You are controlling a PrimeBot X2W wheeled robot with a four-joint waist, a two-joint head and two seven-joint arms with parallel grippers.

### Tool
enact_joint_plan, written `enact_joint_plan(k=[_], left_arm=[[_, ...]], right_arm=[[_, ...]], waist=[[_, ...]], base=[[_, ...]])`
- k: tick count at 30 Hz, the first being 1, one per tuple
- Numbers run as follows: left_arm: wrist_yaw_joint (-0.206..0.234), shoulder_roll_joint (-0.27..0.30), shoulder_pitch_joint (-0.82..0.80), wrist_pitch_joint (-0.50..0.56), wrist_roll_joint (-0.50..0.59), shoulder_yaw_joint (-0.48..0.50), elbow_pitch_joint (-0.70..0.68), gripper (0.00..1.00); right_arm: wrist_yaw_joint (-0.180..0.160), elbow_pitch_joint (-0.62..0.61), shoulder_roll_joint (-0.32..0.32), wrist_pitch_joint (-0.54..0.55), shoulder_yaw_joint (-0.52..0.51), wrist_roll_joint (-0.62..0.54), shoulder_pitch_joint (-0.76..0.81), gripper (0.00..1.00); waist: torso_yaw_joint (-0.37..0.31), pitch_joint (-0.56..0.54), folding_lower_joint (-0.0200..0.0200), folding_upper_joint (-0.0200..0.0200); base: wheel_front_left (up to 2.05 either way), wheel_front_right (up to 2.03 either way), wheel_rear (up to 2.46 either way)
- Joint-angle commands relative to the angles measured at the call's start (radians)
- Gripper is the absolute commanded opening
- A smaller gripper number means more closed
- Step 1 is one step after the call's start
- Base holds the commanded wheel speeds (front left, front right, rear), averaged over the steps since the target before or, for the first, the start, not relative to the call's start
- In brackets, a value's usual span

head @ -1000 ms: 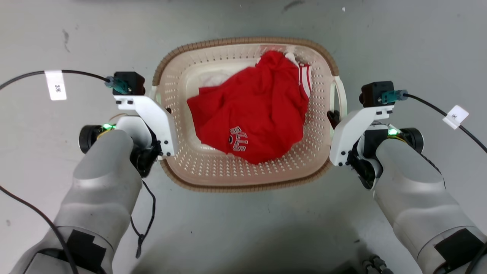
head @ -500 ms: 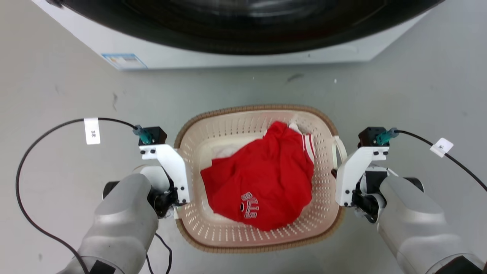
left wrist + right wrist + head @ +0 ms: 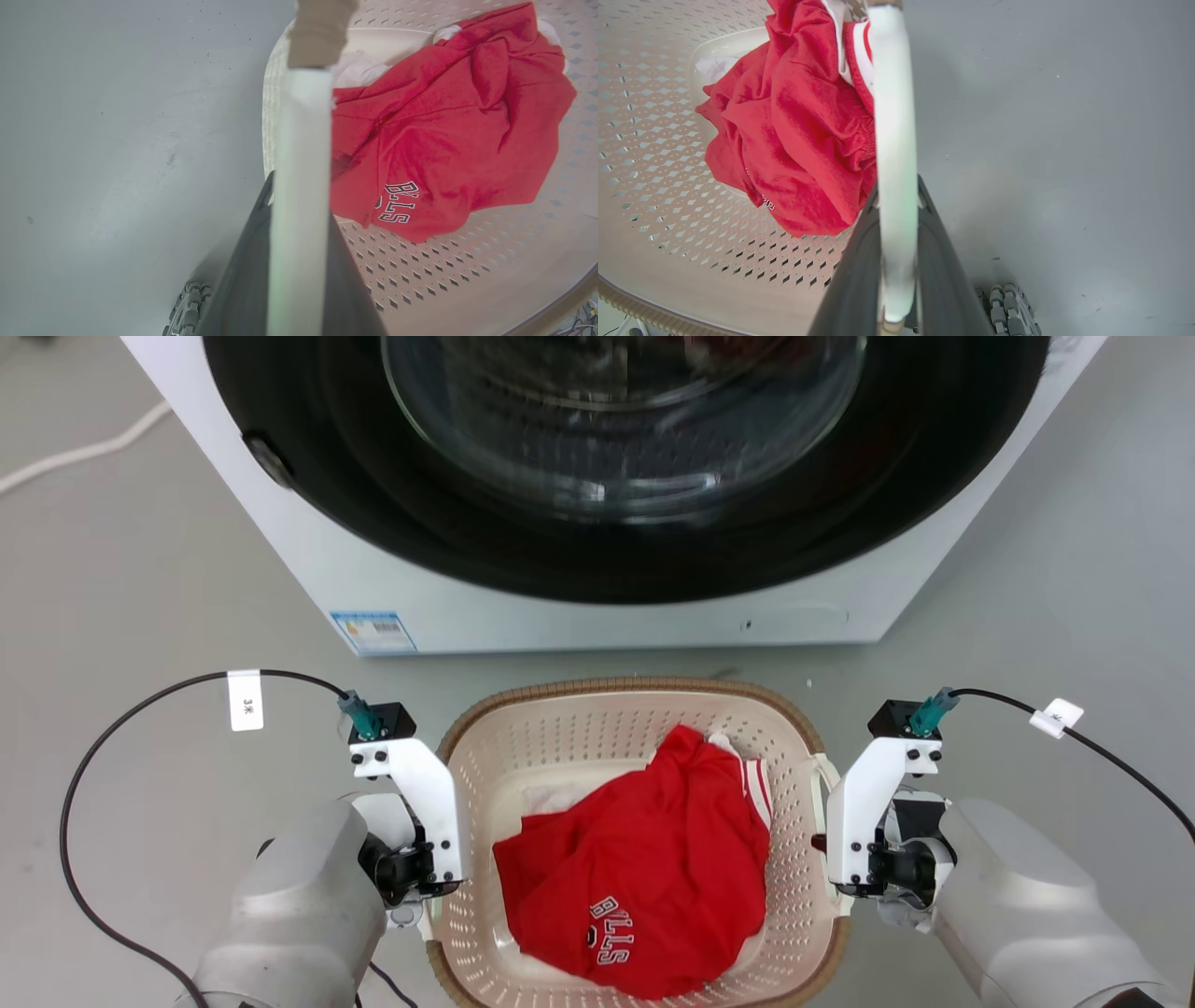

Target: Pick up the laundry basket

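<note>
The laundry basket [image 3: 631, 687], cream with perforated walls and a brown woven-look rim, sits between my two arms in front of me, with a red shirt [image 3: 644, 877] lying in it. My left gripper [image 3: 422, 894] is shut on the basket's white left handle [image 3: 299, 154], which runs between its dark fingers [image 3: 245, 275] in the left wrist view. My right gripper [image 3: 833, 861] is shut on the white right handle [image 3: 893, 116], clamped between its fingers [image 3: 945, 275]. Both wrist views look down into the basket wall [image 3: 467, 280] and at the shirt [image 3: 794, 140].
A white front-loading washing machine [image 3: 597, 611] with a dark round door [image 3: 616, 420] stands just beyond the basket. Black cables [image 3: 140, 705] loop from both wrist cameras. A white cord [image 3: 75, 453] lies on the grey floor at far left.
The head view has swung upward, so the washing machine has come into the picture and the basket sits lower in it. Both grippers stay shut on the handles.
</note>
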Motion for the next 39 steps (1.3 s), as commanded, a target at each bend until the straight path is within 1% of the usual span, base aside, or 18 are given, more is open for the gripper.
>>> enact_joint_plan(k=[1, 9, 15, 19, 27, 39], left_arm=[[-0.02, -0.039, 0.004, 0.011, -0.017, -0.004, -0.018, 0.0], [-0.02, -0.035, 0.022, 0.108, -0.05, -0.02, 0.007, 0.0], [-0.02, -0.037, 0.062, 0.155, -0.067, -0.036, 0.017, 0.0], [-0.02, -0.032, 0.082, 0.169, -0.075, -0.044, 0.014, 0.0], [-0.02, -0.029, 0.088, 0.172, -0.086, -0.056, 0.01, 0.0], [-0.02, -0.054, 0.1, 0.172, -0.107, -0.069, 0.012, 0.0]], right_arm=[[0.015, -0.021, 0.037, 0.014, 0.004, 0.016, 0.006, 0.0], [0.015, 0.009, 0.042, 0.137, 0.005, 0.057, 0.013, 0.0], [0.015, 0.031, 0.054, 0.214, -0.005, 0.087, 0.044, 0.0], [0.015, 0.043, 0.058, 0.239, -0.004, 0.092, 0.063, 0.0], [0.015, 0.053, 0.063, 0.251, 0.0, 0.083, 0.07, 0.0], [0.015, 0.057, 0.067, 0.225, -0.003, 0.067, 0.076, 0.0]], waist=[[0.001, -0.051, 0.0002, 0.0], [0.001, -0.152, 0.0002, 0.0], [-0.003, -0.227, 0.0002, 0.0], [-0.006, -0.259, 0.0002, 0.0], [-0.01, -0.272, 0.0002, 0.0], [-0.004, -0.278, 0.0002, 0.0]], base=[[0.0, 0.0, 0.0], [0.0, 0.0, 0.0], [0.0, 0.0, 0.0], [0.0, 0.0, 0.0], [0.0, 0.0, 0.0], [0.0, 0.0, 0.0]])
